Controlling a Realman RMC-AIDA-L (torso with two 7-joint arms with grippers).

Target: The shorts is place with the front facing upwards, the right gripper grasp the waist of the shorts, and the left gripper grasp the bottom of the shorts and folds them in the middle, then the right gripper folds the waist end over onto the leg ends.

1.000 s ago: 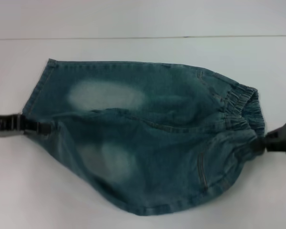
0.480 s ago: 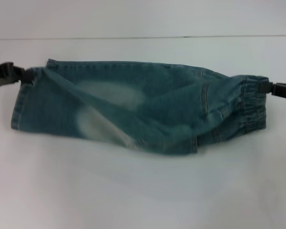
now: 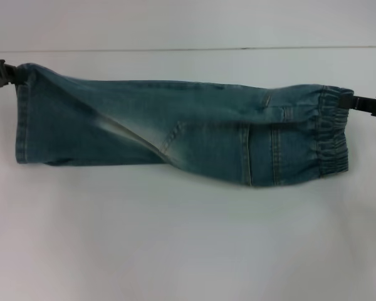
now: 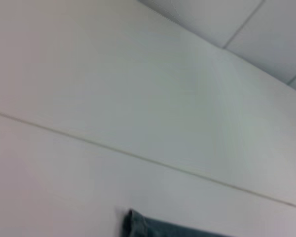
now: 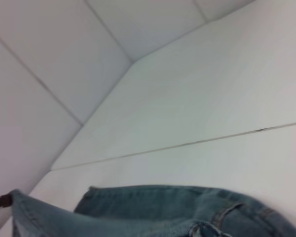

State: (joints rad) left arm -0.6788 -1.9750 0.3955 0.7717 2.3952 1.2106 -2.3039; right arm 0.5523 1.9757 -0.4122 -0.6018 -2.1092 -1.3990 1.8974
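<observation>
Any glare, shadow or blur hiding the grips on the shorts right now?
Head view: even light, no glare, faint shadow under the shorts; left gripper and right gripper cut off by the frame edges. Left wrist view: soft, only a denim corner shows. Right wrist view: soft, denim along the edge.

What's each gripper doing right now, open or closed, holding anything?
left gripper: closed on the bottom of the shorts, far corner.
right gripper: closed on the waist, far corner.
</observation>
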